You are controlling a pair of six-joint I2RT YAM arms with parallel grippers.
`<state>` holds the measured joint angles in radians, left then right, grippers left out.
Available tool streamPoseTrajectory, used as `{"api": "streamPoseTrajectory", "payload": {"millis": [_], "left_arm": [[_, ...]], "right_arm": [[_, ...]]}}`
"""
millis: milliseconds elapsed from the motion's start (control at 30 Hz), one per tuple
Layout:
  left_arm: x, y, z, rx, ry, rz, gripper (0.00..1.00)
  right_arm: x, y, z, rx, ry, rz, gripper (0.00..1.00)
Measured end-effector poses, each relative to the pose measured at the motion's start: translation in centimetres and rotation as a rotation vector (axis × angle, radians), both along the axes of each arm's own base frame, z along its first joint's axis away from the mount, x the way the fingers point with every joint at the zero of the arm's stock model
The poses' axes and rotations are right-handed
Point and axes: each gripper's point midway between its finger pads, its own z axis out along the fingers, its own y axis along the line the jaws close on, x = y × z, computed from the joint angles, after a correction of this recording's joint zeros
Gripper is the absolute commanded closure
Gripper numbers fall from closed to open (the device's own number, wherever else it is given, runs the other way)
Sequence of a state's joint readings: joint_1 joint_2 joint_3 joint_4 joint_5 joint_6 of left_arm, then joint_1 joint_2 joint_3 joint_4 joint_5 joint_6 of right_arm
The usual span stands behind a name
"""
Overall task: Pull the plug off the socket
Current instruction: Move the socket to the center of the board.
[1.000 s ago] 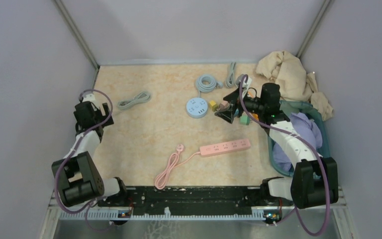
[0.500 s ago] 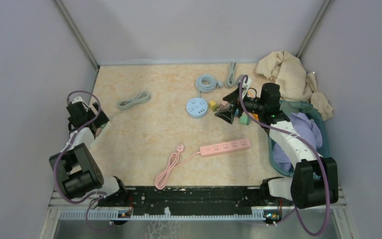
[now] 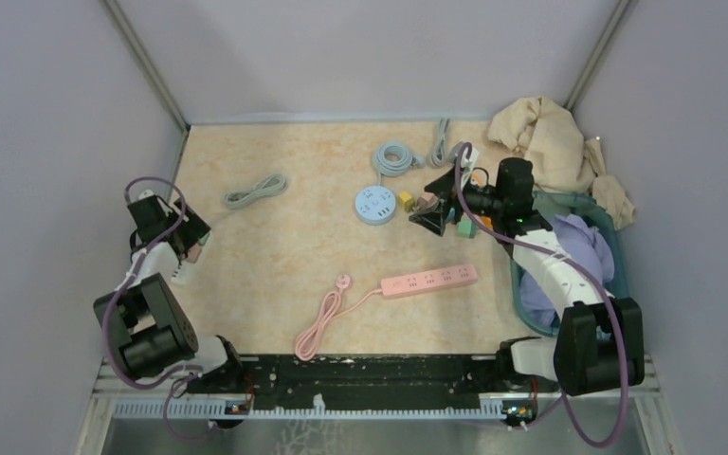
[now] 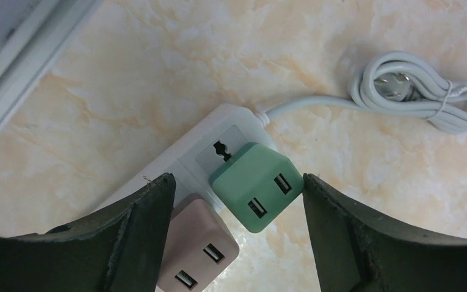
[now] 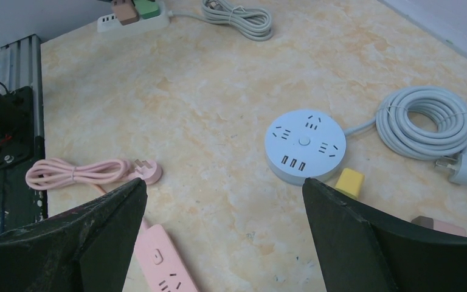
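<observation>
Between the fingers of my left claw (image 4: 238,177) sits the green plug (image 4: 256,185), seated in the white power strip (image 4: 179,155). This claw is released. The finger at three o'clock of the plug is right at its corner, while the finger at nine o'clock stands apart from it, over the strip's edge. Two small ports show on the plug's face. A pink-brown plug (image 4: 197,255) sits in the same strip just beside it, at seven o'clock. One bare socket hole shows at eleven o'clock of the green plug. From the strip's end a white cord runs toward two o'clock to its tied coil (image 4: 419,91), which lies on the counter (image 4: 158,61).

From above, all this lies at nine o'clock of the counter, close to the left wall.

My right claw (image 5: 225,185) hangs at about two o'clock of the counter, released and spread wide, with nothing between its fingers. Nearest the arm bases are a bundled pink cord (image 5: 76,172) and its pink power strip (image 5: 164,267). Farther out, at three o'clock in this claw's view, is a round blue socket hub (image 5: 306,146). A yellow cube plug (image 5: 349,181) lies just beside the hub, and a coiled grey cable (image 5: 428,121) lies at two o'clock of it. At the counter's far right corner lies a beige cloth (image 3: 550,133), next to a basket (image 3: 616,237) of clothes.
</observation>
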<state>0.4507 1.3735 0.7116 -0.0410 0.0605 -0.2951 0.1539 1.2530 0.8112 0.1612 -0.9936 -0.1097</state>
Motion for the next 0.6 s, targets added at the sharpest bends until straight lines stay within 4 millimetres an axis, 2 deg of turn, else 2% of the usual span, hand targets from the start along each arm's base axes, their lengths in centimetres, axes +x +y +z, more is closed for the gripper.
{"api": "streamPoseTrajectory", "payload": {"millis": [167,367,467,600], "left_arm": [[-0.5,-2.2,-0.4,-0.101,0.018,-0.031,0.22],[-1.1,-4.5,-1.0,-0.124,0.071,-0.064,0.21],[-1.5,-4.7,-1.3,-0.115,0.098,-0.058,0.22],[-1.8,-4.2,-1.5,-0.083,0.120,-0.044,0.28]], "right_arm": [[0.0,0.0,-0.1,-0.001,-0.001,0.000,0.02],[0.0,0.0,0.0,-0.001,-0.002,0.004,0.02],[0.0,0.0,0.0,-0.002,-0.005,0.005,0.02],[0.0,0.0,-0.1,-0.004,-0.009,0.006,0.02]]}}
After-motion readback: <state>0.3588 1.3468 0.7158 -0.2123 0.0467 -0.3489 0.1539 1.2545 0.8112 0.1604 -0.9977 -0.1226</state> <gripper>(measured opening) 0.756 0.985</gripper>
